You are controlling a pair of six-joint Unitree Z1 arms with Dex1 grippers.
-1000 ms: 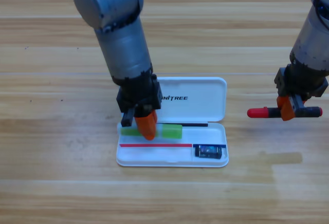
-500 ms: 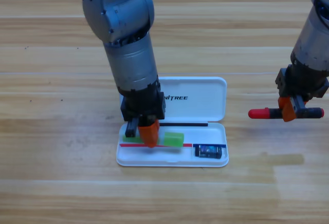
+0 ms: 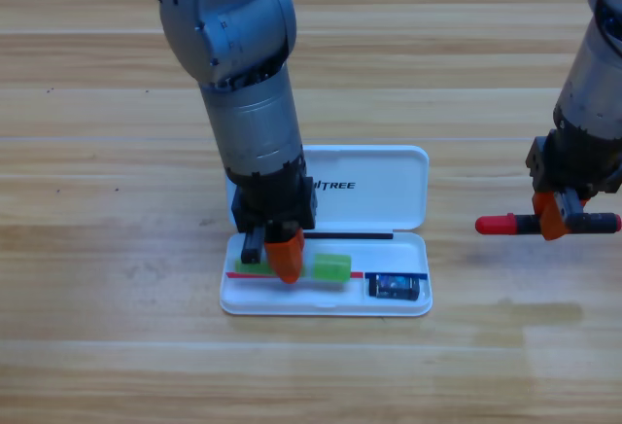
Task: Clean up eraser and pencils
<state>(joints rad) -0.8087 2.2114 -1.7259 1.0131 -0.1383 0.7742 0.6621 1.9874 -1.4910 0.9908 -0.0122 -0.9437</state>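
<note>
the left arm comes down steeply from the top edge, its left gripper (image 3: 276,261) pointed down into the lower tray of the open white case (image 3: 408,300), its jaws closed on the green pencil (image 3: 328,267). that pencil lies flat with its long axis left to right, its bright green end toward the right (its middle is hidden by the orange jaw). the eraser (image 3: 394,286) sits in the tray's right end, just beside the pencil's end. at the right edge the right arm hangs nearly upright, and the right gripper (image 3: 554,221) grips the black pencil (image 3: 549,223) crosswise, red cap pointing left, above the wooden table (image 3: 97,346), well apart from the case.
</note>
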